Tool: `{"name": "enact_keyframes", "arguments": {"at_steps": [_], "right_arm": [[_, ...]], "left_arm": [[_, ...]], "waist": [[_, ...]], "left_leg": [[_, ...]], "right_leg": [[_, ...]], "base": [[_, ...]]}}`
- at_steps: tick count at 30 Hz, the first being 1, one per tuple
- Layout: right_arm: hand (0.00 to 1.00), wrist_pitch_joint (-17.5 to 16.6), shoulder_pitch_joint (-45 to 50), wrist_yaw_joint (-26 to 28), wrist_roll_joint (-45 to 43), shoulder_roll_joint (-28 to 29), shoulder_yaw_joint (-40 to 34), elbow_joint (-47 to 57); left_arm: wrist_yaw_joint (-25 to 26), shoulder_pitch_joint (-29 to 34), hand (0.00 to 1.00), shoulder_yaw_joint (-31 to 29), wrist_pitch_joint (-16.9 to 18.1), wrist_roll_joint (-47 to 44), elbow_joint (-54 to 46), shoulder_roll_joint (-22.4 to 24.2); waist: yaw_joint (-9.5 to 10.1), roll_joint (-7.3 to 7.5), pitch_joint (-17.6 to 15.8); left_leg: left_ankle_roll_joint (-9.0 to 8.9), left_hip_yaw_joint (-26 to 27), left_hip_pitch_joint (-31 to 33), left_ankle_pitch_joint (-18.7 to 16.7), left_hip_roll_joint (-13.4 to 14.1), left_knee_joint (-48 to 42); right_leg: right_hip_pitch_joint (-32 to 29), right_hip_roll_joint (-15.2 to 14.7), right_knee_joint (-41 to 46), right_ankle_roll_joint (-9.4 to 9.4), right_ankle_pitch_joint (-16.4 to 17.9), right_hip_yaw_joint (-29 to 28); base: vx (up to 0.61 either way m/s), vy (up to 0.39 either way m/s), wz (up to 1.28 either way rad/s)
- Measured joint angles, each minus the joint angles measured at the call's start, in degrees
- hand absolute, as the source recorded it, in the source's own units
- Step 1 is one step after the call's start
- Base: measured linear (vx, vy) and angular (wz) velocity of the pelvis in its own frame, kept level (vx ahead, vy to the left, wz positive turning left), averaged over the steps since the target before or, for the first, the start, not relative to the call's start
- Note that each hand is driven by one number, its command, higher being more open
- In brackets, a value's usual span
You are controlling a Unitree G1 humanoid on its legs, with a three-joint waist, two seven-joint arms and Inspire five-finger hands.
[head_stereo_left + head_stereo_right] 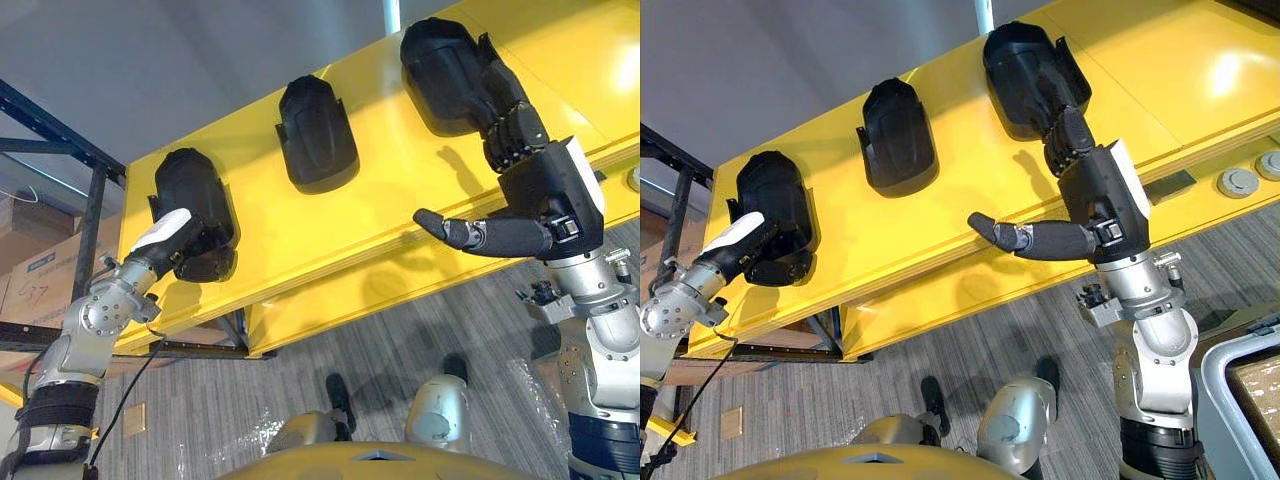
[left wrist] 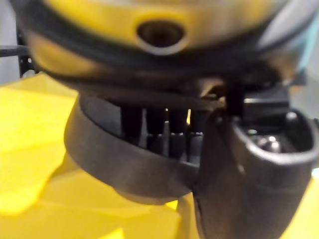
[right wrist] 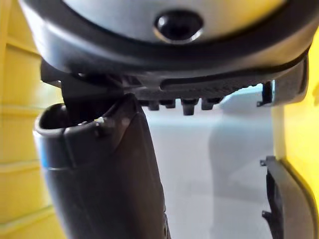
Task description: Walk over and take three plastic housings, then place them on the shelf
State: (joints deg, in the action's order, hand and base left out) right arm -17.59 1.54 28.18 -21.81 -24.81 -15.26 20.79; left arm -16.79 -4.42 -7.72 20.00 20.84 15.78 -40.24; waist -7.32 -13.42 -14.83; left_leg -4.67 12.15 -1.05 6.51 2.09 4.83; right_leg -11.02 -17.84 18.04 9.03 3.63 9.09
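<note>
Three black plastic housings lie in a row on the yellow shelf [image 1: 400,190]. My left hand [image 1: 175,240], with a white cover on its back, reaches up from the lower left and grips the near rim of the left housing [image 1: 190,190]; the left wrist view has that rim [image 2: 124,164] between fingers and thumb. The middle housing [image 1: 315,130] lies untouched. My right hand [image 1: 545,185] hovers open above the near end of the right housing [image 1: 445,65]. Its thumb [image 1: 470,232] sticks out sideways, off the housing.
A dark metal rack frame [image 1: 95,200] with cardboard boxes [image 1: 40,265] stands at the left. Two round grey discs [image 1: 1240,180] sit on the shelf's lower ledge at the right. A grey bin [image 1: 1225,390] is at the lower right, over grey carpet [image 1: 400,340].
</note>
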Motion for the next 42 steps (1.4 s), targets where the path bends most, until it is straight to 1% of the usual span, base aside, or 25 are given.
{"name": "enact_keyframes", "arguments": {"at_steps": [2, 4, 5, 8, 9, 10, 12, 13, 18, 21, 23, 24, 26, 29, 30, 33, 34, 35, 37, 38, 39, 40, 41, 42], "right_arm": [[1.00, 0.00, -0.30, 2.92, -0.01, -0.19, 1.01, 0.16], [1.00, 0.01, -0.68, 4.07, 0.02, -0.40, 2.97, 0.20], [1.00, 0.03, -0.82, 4.35, 0.03, -0.43, 3.69, 0.21], [1.00, 1.07, -2.89, 4.88, 0.16, -1.06, 7.21, 0.22], [1.00, 1.72, -3.53, 4.65, 0.22, -1.68, 8.20, 0.22], [1.00, 2.10, -3.88, 4.42, 0.27, -1.94, 8.68, 0.23], [1.00, 2.31, -4.50, 4.22, 0.60, -1.96, 9.29, 0.24], [1.00, 2.34, -4.81, 4.10, 0.80, -1.96, 9.47, 0.34], [1.00, 2.39, -4.80, 3.89, 0.85, -1.96, 9.70, 0.45], [1.00, 2.40, -4.87, 3.82, 0.85, -1.96, 9.85, 0.44], [1.00, 2.40, -4.76, 3.90, 0.84, -1.95, 9.88, 0.39], [1.00, 2.40, -4.74, 3.99, 0.83, -1.95, 9.89, 0.39], [1.00, 2.38, -4.55, 4.80, 0.77, -1.89, 9.87, 0.26], [1.00, 2.06, -4.50, 6.59, 0.61, -1.78, 9.86, 0.21], [1.00, 1.65, -4.51, 7.83, 0.61, -1.73, 10.35, 0.19], [1.00, 1.23, -4.57, 8.57, 0.67, -1.26, 11.90, -0.06], [1.00, 0.55, -4.81, 8.78, 0.71, -0.49, 13.40, -0.15], [1.00, 0.35, -5.01, 8.76, 0.75, 0.01, 13.95, -0.17], [1.00, -0.71, -6.57, 7.89, 1.60, 1.16, 16.02, -0.83], [1.00, -0.83, -8.06, 6.98, 3.50, 2.06, 16.85, -1.22], [1.00, -0.94, -9.09, 6.45, 4.01, 2.44, 17.42, -1.80], [1.00, -1.25, -11.85, 4.68, 6.62, 4.00, 18.68, -3.63], [1.00, -1.31, -12.82, 3.88, 7.74, 4.78, 18.97, -4.31], [1.00, -1.31, -14.18, 2.44, 8.57, 5.40, 19.37, -5.42]], "left_arm": [[0.30, -0.02, 0.00, 0.05, 0.20, -0.01, 0.00, -0.54], [0.56, -0.05, 0.00, 0.16, 0.30, -0.01, 0.00, -0.54], [0.71, -0.09, 1.00, 0.25, 0.42, -0.03, 0.00, -0.54], [1.82, -0.48, 1.00, 0.98, 1.12, -0.06, 0.01, -0.54], [2.21, -1.17, 1.00, 1.65, 1.40, -0.21, 0.01, -0.54], [2.49, -1.62, 1.00, 1.98, 1.43, -0.24, 0.01, -0.54], [3.25, -2.26, 1.00, 2.11, 1.55, -0.26, 0.01, -0.54], [4.38, -2.50, 1.00, 2.13, 2.28, -0.26, 0.01, -0.54], [6.22, -3.53, 1.00, 2.73, 4.02, -0.12, 0.20, -0.54], [9.90, -5.56, 1.00, 2.98, 5.24, -0.05, 1.40, -0.54], [14.03, -6.56, 1.00, 2.97, 6.58, 0.06, 1.66, -0.56], [15.09, -6.64, 1.00, 2.97, 7.08, 0.06, 1.67, -0.57], [18.66, -6.68, 1.00, 2.93, 8.91, 0.09, 1.60, -0.57], [21.20, -6.62, 1.00, 2.39, 9.21, -0.08, 0.24, -0.57], [22.55, -6.30, 1.00, 1.10, 9.28, -0.09, -2.12, -0.57], [23.63, -4.70, 1.00, -0.81, 9.32, -0.38, -6.15, -0.53], [24.64, -2.17, 1.00, -2.89, 9.46, -0.78, -10.49, 0.17], [24.97, -1.35, 1.00, -3.75, 9.68, -0.89, -12.01, 0.75], [25.43, 0.52, 1.00, -5.74, 9.99, -3.28, -16.21, 4.45], [25.50, 0.94, 1.00, -6.34, 10.06, -4.73, -17.72, 6.52], [25.49, 1.14, 1.00, -6.74, 10.04, -5.44, -18.48, 7.43], [25.39, 2.45, 1.00, -7.44, 9.91, -7.94, -20.31, 9.56], [25.26, 3.10, 1.00, -7.65, 9.84, -9.09, -21.09, 10.61], [25.12, 3.81, 1.00, -7.82, 9.43, -10.50, -22.22, 12.09]], "waist": [[0.08, -0.05, 0.04], [0.11, -0.08, 0.04], [0.12, -0.08, 0.04], [0.32, -0.15, 0.08], [0.94, -0.21, 0.13], [1.10, -0.20, 0.13], [1.39, -0.21, 0.14], [1.58, -0.21, 0.16], [1.54, -0.15, 0.19], [1.55, 0.16, 0.35], [1.55, 0.81, 0.91], [1.54, 1.01, 1.04], [1.52, 1.95, 1.51], [1.54, 2.74, 2.08], [1.75, 3.24, 2.36], [2.43, 3.82, 2.63], [2.73, 4.13, 2.60], [3.02, 4.21, 2.58], [4.19, 4.32, 2.51], [4.82, 4.54, 2.37], [5.17, 4.85, 2.16], [6.02, 5.82, 1.51], [6.35, 6.17, 1.32], [7.01, 6.82, 0.88]], "left_leg": [[0.14, -0.07, 0.53, 0.12, -0.22, 0.00], [0.34, -0.19, 1.02, 0.35, -0.64, 0.00], [0.38, -0.26, 1.12, 0.41, -0.80, 0.00], [0.54, -0.77, 1.80, 0.74, -1.46, 0.01], [0.52, -0.88, 1.93, 0.87, -1.46, 0.02], [0.48, -0.98, 1.94, 0.92, -1.45, 0.02], [0.45, -1.18, 2.05, 1.02, -1.45, 0.04], [0.45, -1.19, 2.18, 1.04, -1.44, 0.05], [0.43, -1.17, 2.52, 1.14, -1.42, 0.05], [0.40, -1.22, 2.46, 1.17, -1.38, 0.05], [0.39, -1.25, 2.42, 1.18, -1.36, 0.06], [0.38, -1.27, 2.28, 1.17, -1.34, 0.06], [0.23, -1.39, 1.10, 1.04, -1.25, 0.07], [0.15, -1.73, 0.44, 0.92, -1.16, 0.08], [0.21, -2.12, 0.49, 0.97, -1.13, 0.08], [0.26, -2.49, 0.53, 1.02, -1.11, 0.08], [0.25, -3.24, 0.68, 1.03, -1.09, 0.08], [0.22, -3.44, 0.81, 1.05, -1.04, 0.07], [0.06, -4.66, 1.74, 1.42, -0.84, 0.06], [0.00, -5.40, 2.48, 1.83, -0.58, 0.05], [-0.08, -5.89, 2.76, 2.07, -0.43, 0.04], [-0.22, -6.55, 3.17, 2.49, -0.08, 0.03], [-0.25, -6.88, 3.47, 2.51, 0.09, 0.02], [-0.38, -7.30, 3.89, 2.65, 0.35, 0.02]], "right_leg": [[-0.82, -0.30, 0.95, -0.12, 0.22, -0.07], [-1.73, -0.88, 2.10, 0.15, 0.58, -0.10], [-1.99, -1.12, 2.57, 0.19, 0.81, -0.10], [-3.13, -2.10, 4.35, 0.12, 1.65, -0.06], [-3.29, -2.18, 4.84, 0.07, 1.95, -0.05], [-3.29, -2.21, 4.91, 0.02, 2.06, 0.03], [-3.31, -2.29, 4.97, -0.02, 2.16, 0.23], [-3.43, -2.29, 5.01, -0.02, 2.16, 0.23], [-3.78, -2.26, 5.31, 0.06, 1.72, 0.21], [-3.75, -2.22, 5.38, 0.08, 1.67, 0.21], [-3.67, -2.18, 5.32, 0.10, 1.63, 0.23], [-3.50, -2.15, 5.25, 0.11, 1.63, 0.26], [-2.01, -2.04, 4.67, 0.17, 1.59, 0.51], [-0.68, -2.03, 3.82, 0.28, 1.54, 1.19], [-0.34, -2.04, 3.65, 0.29, 1.66, 1.71], [-0.15, -2.05, 3.70, 0.43, 1.80, 1.97], [0.18, -2.15, 3.70, 0.45, 1.82, 2.66], [0.18, -2.15, 3.70, 0.45, 1.82, 2.88], [0.10, -2.15, 3.69, 0.36, 1.86, 4.06], [0.09, -2.13, 3.72, -0.02, 2.07, 5.06], [0.07, -2.07, 3.79, -0.10, 2.10, 5.50], [0.14, -1.88, 3.95, -0.33, 1.99, 6.25], [0.14, -1.70, 3.87, -0.46, 1.97, 6.56], [0.10, -1.46, 3.66, -0.73, 1.93, 7.06]], "base": [[0.00, -0.002, 0.02], [-0.01, -0.005, 0.08], [-0.01, -0.007, 0.12], [-0.02, -0.019, 0.14], [-0.02, -0.024, 0.09], [-0.02, -0.028, 0.08], [-0.02, -0.032, 0.06], [-0.02, -0.035, 0.03], [0.00, -0.006, 0.00], [0.01, -0.024, 0.00], [0.00, 0.000, 0.00], [0.00, 0.000, 0.00], [0.00, 0.000, 0.00], [-0.02, -0.015, 0.06], [-0.03, -0.024, 0.10], [-0.02, -0.024, 0.08], [-0.01, -0.033, 0.15], [0.00, -0.038, 0.19], [-0.01, -0.051, 0.28], [-0.02, -0.051, 0.37], [-0.02, -0.073, 0.37], [-0.02, -0.057, 0.24], [-0.03, -0.081, 0.22], [-0.03, -0.064, 0.23]]}}
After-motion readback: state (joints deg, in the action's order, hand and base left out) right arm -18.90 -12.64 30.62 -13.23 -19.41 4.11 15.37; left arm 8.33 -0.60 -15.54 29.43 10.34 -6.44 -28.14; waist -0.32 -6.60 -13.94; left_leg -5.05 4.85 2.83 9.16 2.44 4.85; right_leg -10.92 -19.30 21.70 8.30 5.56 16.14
